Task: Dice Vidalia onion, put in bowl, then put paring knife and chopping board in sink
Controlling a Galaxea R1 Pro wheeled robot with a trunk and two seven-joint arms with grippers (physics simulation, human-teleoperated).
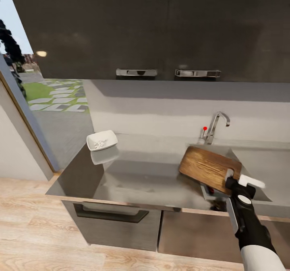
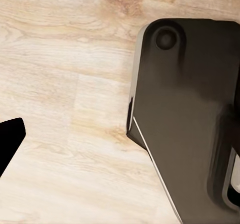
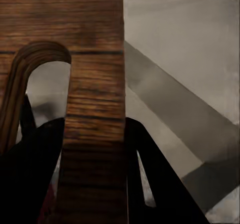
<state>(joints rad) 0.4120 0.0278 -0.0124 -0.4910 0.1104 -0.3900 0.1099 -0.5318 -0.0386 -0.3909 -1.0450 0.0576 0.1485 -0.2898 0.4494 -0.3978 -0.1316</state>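
Chopping board (image 1: 209,168), clamped by right fingers (image 3: 150,169), overhangs sink (image 1: 257,158) beside tap (image 1: 215,126).

The chopping board (image 1: 209,167) covers the left part of the sink (image 1: 257,164), so we cannot see the drain. Under the board's near edge we notice a small red thing (image 1: 210,189), too much hidden to name. In the bowl (image 1: 102,140) lie pale bits, too small for us to identify. The right gripper's (image 1: 235,178) fingertips clamp the board's handle end. The right wrist view cuts the board off at its edges.
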